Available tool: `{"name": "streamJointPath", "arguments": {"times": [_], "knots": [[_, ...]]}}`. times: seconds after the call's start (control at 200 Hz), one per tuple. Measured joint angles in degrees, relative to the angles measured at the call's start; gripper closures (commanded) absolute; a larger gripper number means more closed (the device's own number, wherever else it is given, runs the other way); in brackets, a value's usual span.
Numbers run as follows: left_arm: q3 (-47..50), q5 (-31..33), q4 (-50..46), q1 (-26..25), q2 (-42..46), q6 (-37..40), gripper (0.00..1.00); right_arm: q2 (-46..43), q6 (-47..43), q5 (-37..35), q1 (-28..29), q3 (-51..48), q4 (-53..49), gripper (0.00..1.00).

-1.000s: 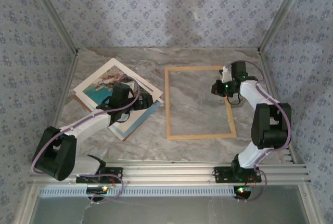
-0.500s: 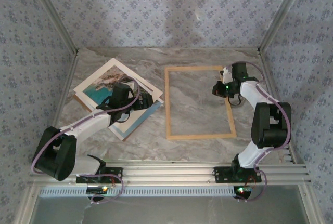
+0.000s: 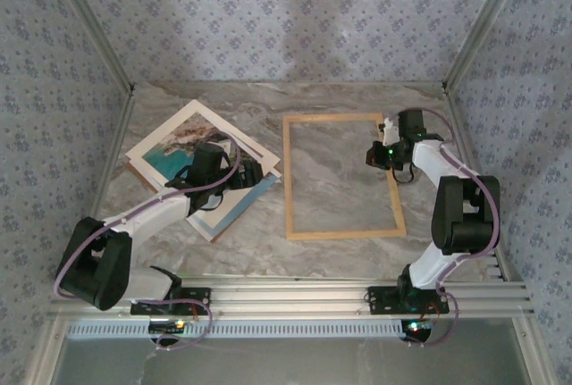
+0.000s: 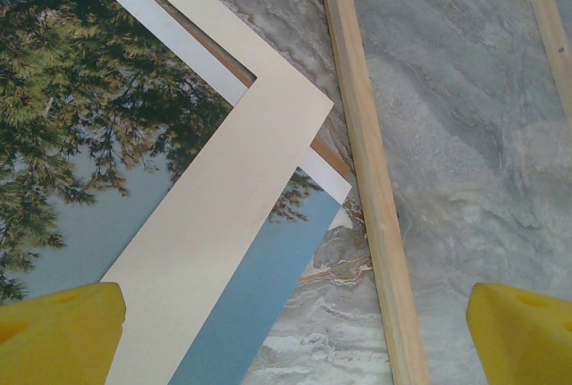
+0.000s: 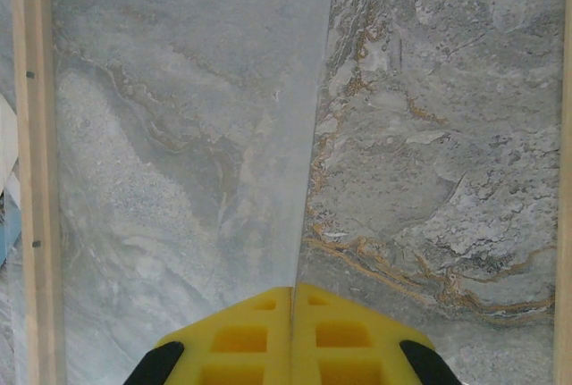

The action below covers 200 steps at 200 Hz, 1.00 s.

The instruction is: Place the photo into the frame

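We see the photo (image 3: 174,148) lying askew on the left half of the counter (image 3: 357,99), toward its far-left corner. Its cream border is turned like a diamond against the counter's edges. Under it a brown board (image 3: 134,168) peeks out on the side toward the left edge. A blue sheet with a white margin (image 3: 228,211) sticks out toward the near edge.

The frame (image 3: 288,179) lies flat, right of centre, with its rails square to the counter's edges. The photo is outside it.

The left end effector (image 3: 250,173) hangs released and spread wide over the corner of the stack that lies closest to the frame. In its wrist view we see the two yellow fingers (image 4: 58,331) far apart at the bottom corners. Between them (image 4: 290,336) are the photo's (image 4: 89,135) cream corner, the blue sheet and the frame's light wooden rail (image 4: 366,162). The stack's white corner sits just beside that rail.

The right end effector (image 3: 380,151) is over the frame's right side, toward the counter's right edge. In its wrist view we find it clenched (image 5: 293,297). The straight edge of the clear pane (image 5: 179,135) runs into the seam between the yellow fingers, so it is grasping the pane by that edge. The pane lies as a pale haze over the marble from that edge across to one wooden rail (image 5: 31,179).
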<state>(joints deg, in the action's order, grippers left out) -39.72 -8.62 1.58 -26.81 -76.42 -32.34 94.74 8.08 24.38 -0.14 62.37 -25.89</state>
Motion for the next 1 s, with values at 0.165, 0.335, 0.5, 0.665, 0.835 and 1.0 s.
{"name": "streamJointPath", "arguments": {"times": [0.165,0.335,0.5,0.665,0.835,1.0], "knots": [[0.00,-0.02,-0.02,0.00,-0.57,0.00,0.02,0.00,0.00,-0.20,-0.28,-0.24,0.02,1.00],[0.00,-0.02,-0.02,0.00,-0.57,0.00,0.02,0.00,0.02,-0.68,-0.74,-0.66,-0.02,1.00],[0.00,-0.02,0.00,0.00,-0.57,0.00,0.02,0.00,0.02,-1.09,-1.05,-0.74,0.00,1.00],[0.00,-0.04,0.00,0.00,-0.59,0.00,0.02,0.00,0.02,-1.29,-1.18,-0.74,0.00,1.00],[0.00,-0.35,0.00,0.00,-0.61,0.00,0.02,0.00,0.02,-1.70,-1.40,-0.74,0.00,1.00],[0.00,-1.25,0.11,0.00,-0.66,0.28,0.02,0.00,0.04,-2.12,-1.53,-0.74,-0.02,1.00]]}}
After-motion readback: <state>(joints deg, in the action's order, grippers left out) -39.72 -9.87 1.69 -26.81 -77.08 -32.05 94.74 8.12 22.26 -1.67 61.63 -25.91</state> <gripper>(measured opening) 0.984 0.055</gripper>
